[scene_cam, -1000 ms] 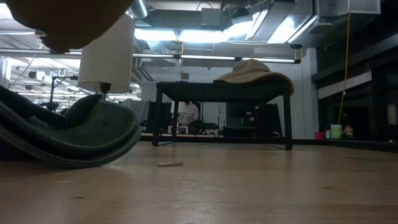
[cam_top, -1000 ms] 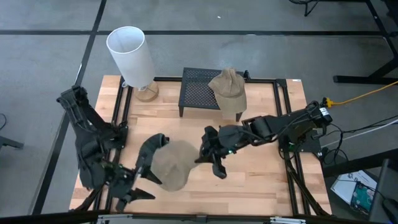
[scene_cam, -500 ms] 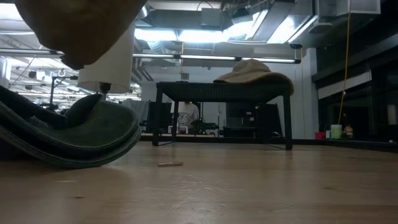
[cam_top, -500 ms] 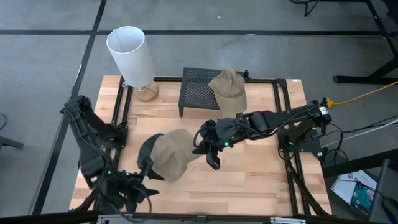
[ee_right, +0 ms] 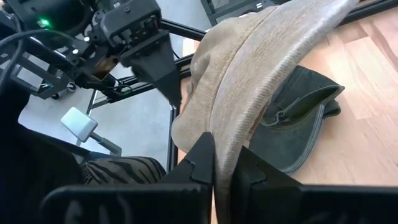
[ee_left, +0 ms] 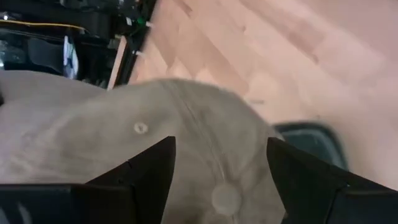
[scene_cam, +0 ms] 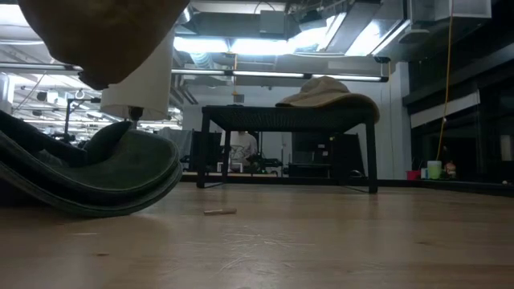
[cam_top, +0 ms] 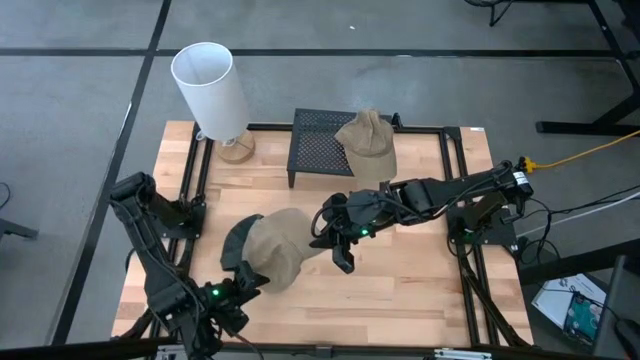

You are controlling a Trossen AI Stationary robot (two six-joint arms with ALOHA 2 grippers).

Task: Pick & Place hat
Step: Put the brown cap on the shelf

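Note:
A tan hat (cam_top: 275, 255) is held above a separate dark green cap at the table's near middle. Its crown fills the low view's upper left (scene_cam: 96, 32), and the green cap rests on the wood below it. My right gripper (cam_top: 338, 240) is shut on the hat's right-hand edge. My left gripper (cam_top: 240, 290) is open just near of the hat and faces the crown (ee_left: 205, 155) with its top button; I see no touch. A second tan hat (cam_top: 367, 143) lies on a black mesh stand (cam_top: 320, 150). My right gripper pinches the tan hat's brim between its two fingers (ee_right: 199, 163), coming fairly level from the table's right. The tan cloth rises from the fingers in a taut fold. The crown is held off the table while the green cap (ee_right: 298, 127) lies on the wood.
A white lamp (cam_top: 210, 88) stands at the far left corner on a wooden base. The mesh stand sits at the far middle. A small scrap (scene_cam: 218, 211) lies on the wood. Bare wood (cam_top: 420, 280) stretches to the right of the hat. A person shows in the room behind (scene_cam: 238, 148).
My left gripper has moved down toward the hat. My right gripper has moved a little toward the table's far side, carrying the crown with it. The crown has shifted only slightly, while the green cap has stayed on the table.

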